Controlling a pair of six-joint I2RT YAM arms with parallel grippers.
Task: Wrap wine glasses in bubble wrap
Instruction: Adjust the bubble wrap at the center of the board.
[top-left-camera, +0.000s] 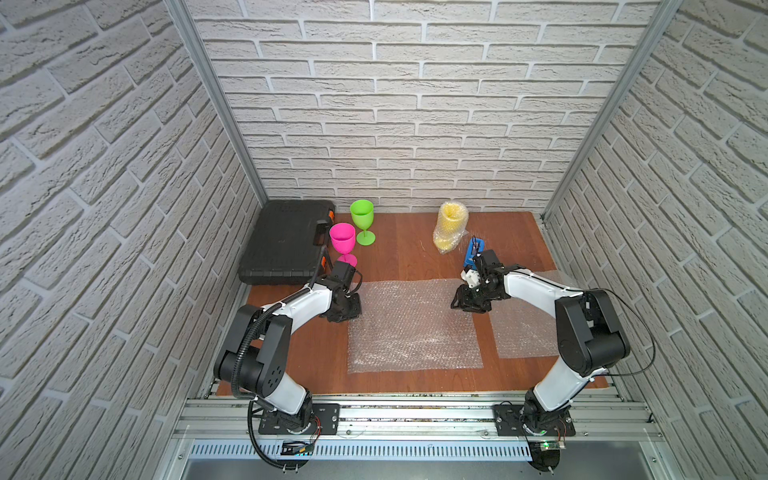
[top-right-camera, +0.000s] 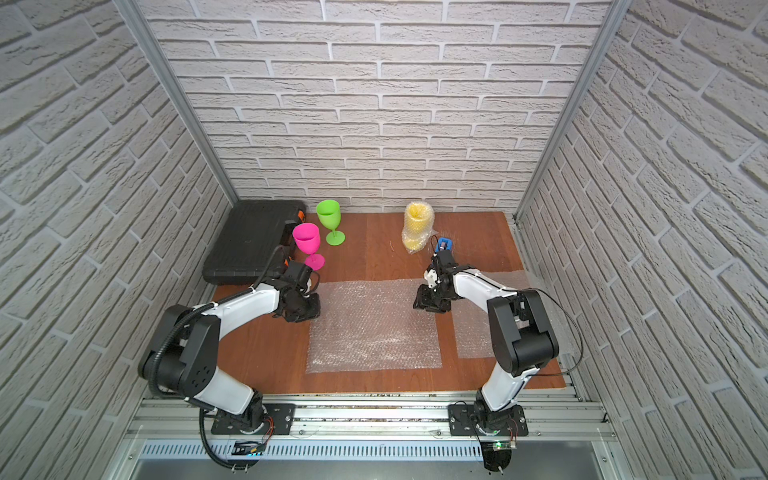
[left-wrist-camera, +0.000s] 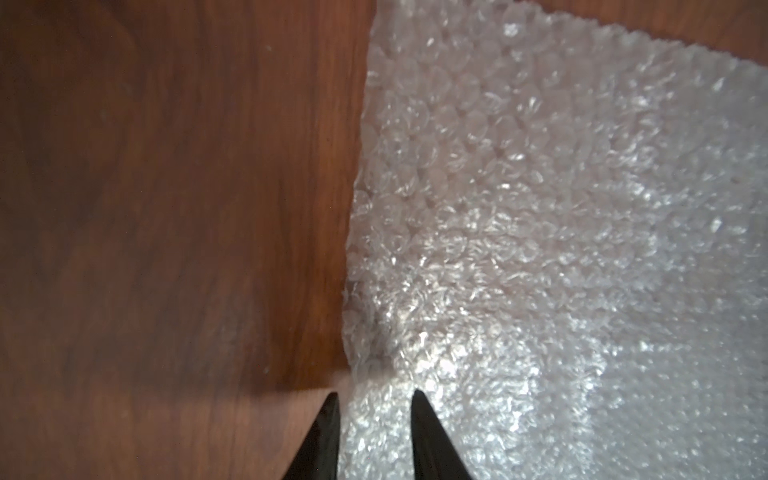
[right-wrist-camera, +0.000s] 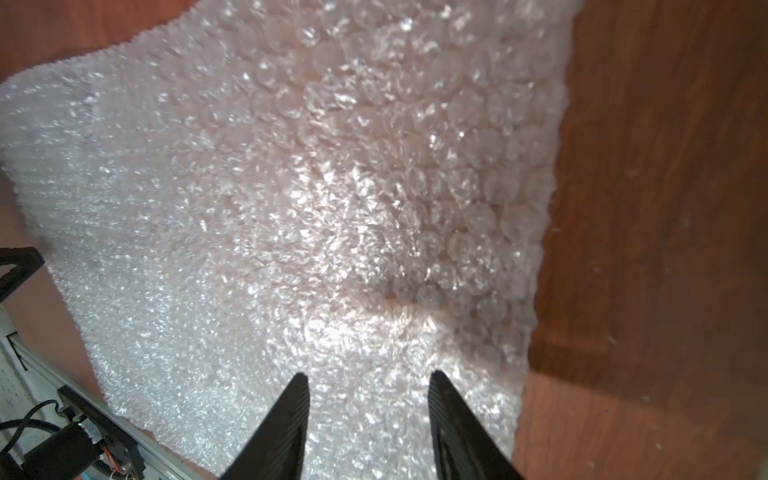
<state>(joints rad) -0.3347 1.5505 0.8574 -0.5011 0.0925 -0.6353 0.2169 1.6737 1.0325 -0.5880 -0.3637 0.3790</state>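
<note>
Wood tabletop (top-left-camera: 407, 249) inside white-brick walls (top-left-camera: 415, 124). Black case (top-left-camera: 282, 245) shut, contents hidden. Bubble wrap sheet (top-left-camera: 411, 328) flat mid-table. Left gripper (left-wrist-camera: 374, 395) & right gripper (right-wrist-camera: 368, 376) at its far corners, jaws apart astride wrap. Pink goblet (top-left-camera: 343, 241), green goblet (top-left-camera: 362, 216) upright by case. Yellow goblet (top-left-camera: 450, 226) wrapped, at back.

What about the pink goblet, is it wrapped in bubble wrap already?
No, the pink goblet stands bare beside the black case; only the yellow goblet is covered.

This is a lab robot cell (a mock-up room): brick-pattern panels (top-left-camera: 415, 104), aluminium rails (top-left-camera: 415, 415), mounted arms (top-left-camera: 307, 297).
</note>
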